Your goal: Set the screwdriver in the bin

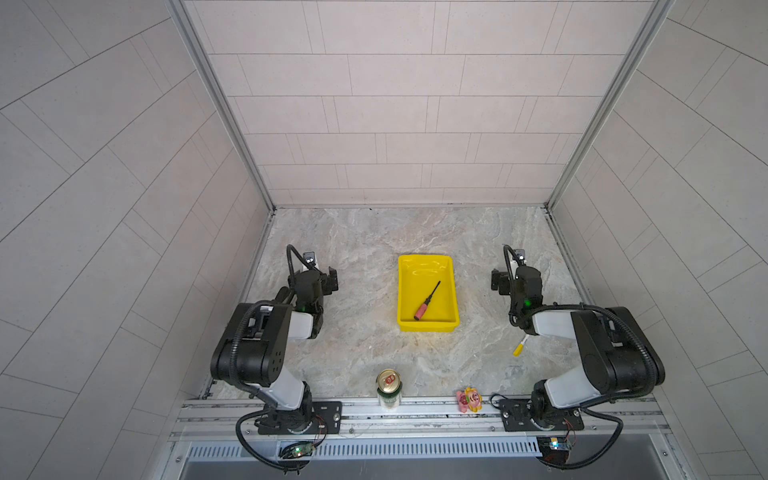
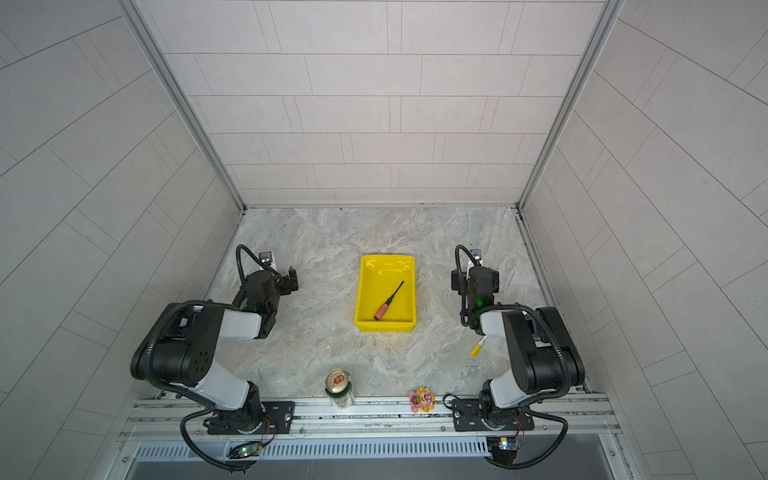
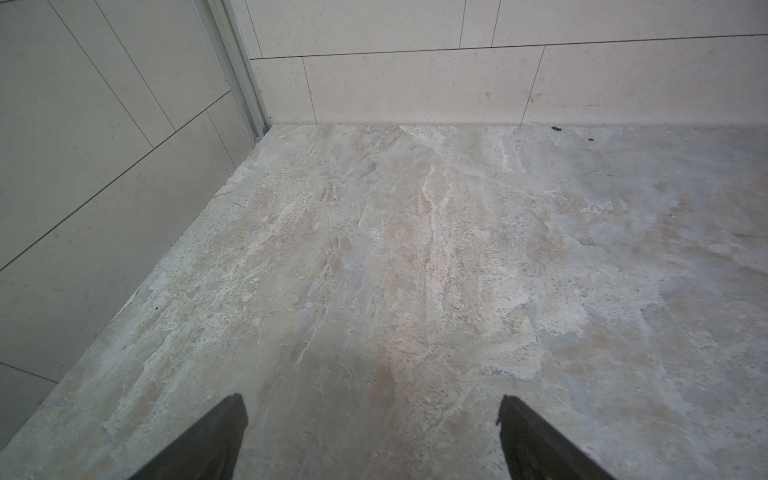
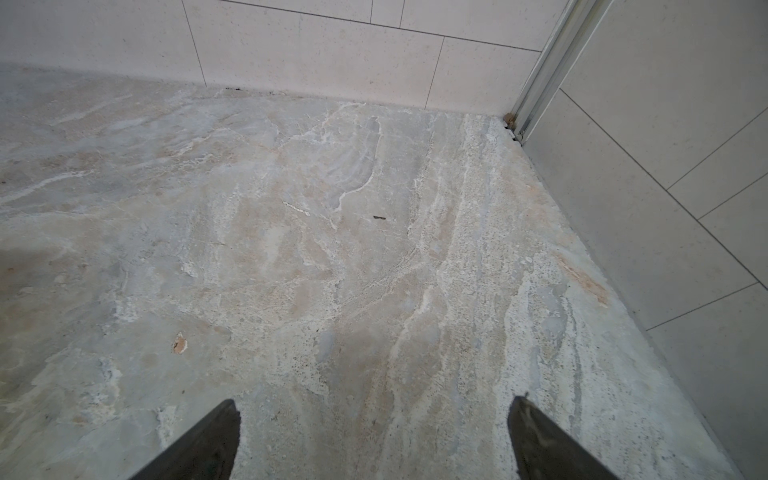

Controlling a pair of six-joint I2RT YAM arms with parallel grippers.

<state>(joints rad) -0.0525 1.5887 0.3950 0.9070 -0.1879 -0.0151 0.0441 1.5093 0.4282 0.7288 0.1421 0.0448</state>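
The screwdriver (image 1: pixel 427 300) (image 2: pixel 388 300), with a red-pink handle and thin black shaft, lies diagonally on the floor of the yellow bin (image 1: pixel 415 274) (image 2: pixel 372 274) in both top views. Nothing touches it. My left gripper (image 1: pixel 332 282) (image 2: pixel 293 280) hovers well to the left of the bin. My right gripper (image 1: pixel 496 282) (image 2: pixel 455 282) hovers well to its right. In the left wrist view the left gripper (image 3: pixel 371 401) stands open over bare marble. In the right wrist view the right gripper (image 4: pixel 374 403) is also open over bare marble. Neither wrist view shows the bin or the screwdriver.
A drink can (image 1: pixel 389 388) stands at the table's front edge. A pink and yellow flower toy (image 1: pixel 469 400) lies to its right. A white stick with a yellow end (image 1: pixel 519 347) lies partly under the right arm. Tiled walls enclose the table on three sides.
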